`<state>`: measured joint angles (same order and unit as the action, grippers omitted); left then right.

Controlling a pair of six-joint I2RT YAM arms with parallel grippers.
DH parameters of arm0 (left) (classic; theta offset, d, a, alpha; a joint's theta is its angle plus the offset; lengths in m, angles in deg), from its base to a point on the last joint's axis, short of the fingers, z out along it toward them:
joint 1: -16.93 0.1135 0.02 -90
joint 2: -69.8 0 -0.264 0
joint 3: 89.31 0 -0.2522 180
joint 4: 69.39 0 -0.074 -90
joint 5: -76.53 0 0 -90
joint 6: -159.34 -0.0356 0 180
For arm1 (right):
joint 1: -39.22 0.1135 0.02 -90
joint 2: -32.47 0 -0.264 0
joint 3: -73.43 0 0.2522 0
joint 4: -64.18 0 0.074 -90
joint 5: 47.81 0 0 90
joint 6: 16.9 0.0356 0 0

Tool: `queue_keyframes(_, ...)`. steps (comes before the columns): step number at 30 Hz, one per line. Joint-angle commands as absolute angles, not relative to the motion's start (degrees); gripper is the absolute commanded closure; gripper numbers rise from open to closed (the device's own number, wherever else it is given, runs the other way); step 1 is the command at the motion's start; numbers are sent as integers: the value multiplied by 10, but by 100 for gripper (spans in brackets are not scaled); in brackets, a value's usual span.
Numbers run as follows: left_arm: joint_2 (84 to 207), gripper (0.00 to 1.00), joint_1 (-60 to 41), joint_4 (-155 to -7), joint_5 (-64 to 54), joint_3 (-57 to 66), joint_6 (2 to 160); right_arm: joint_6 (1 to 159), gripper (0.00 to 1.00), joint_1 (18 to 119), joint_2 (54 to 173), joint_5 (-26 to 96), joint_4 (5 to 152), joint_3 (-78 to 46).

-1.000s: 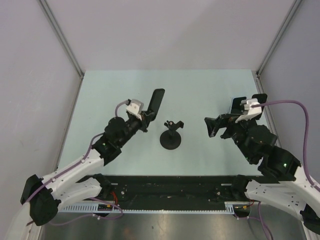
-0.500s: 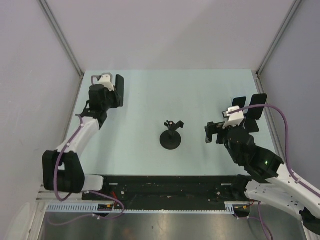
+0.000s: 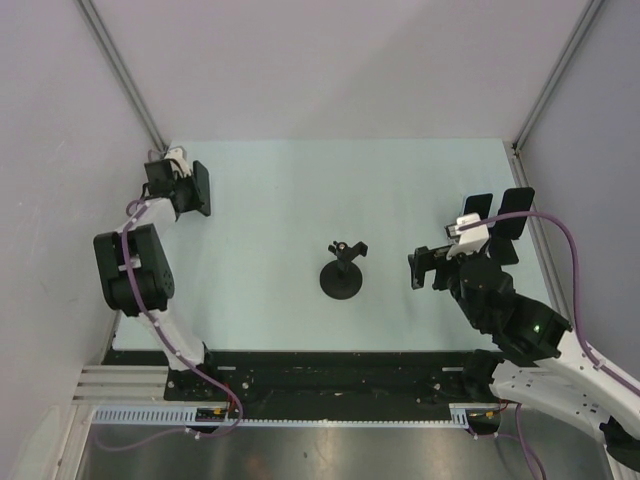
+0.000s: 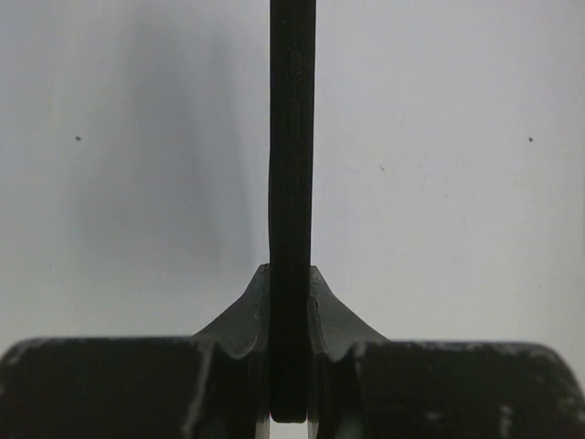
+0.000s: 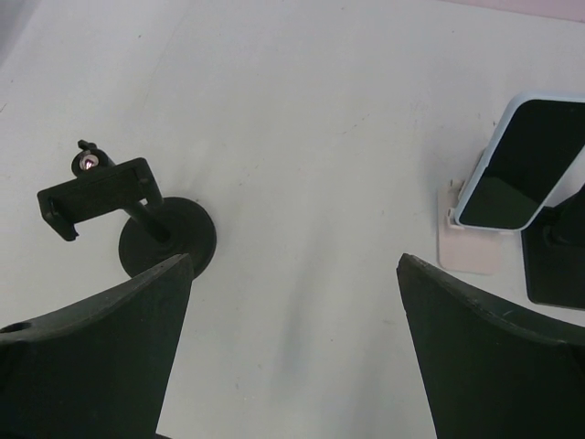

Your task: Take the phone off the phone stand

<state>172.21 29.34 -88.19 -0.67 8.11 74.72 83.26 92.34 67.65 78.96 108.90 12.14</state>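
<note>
Black phone [image 4: 292,183] clenched edge-on in left gripper [image 4: 291,306], clear of phone stand [image 3: 342,272]; right gripper [image 5: 294,274] agape; advise lowering flat before releasing.

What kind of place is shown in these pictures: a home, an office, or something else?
Probably a laboratory robot cell, not a home: plain grey panels in metal posts enclose a pale green table, and two robot arms are bolted at its near edge.
</note>
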Motion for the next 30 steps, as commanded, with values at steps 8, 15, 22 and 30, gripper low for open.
queue_keyframes(8, 1862, 100, 361, -932, 126, -108, 667, 806, 0, 919, 695, 733, 1055, 128)
queue_keyframes(15, 1933, 99, 385, -1012, 168, -175, 661, 805, 0, 915, 699, 722, 1054, 129)
queue_keyframes(22, 1956, 77, 386, -1052, 127, -213, 656, 805, 0, 914, 700, 722, 1055, 130)
queue_keyframes(30, 1957, 43, 386, -1067, 42, -210, 648, 804, 0, 915, 700, 717, 1055, 130)
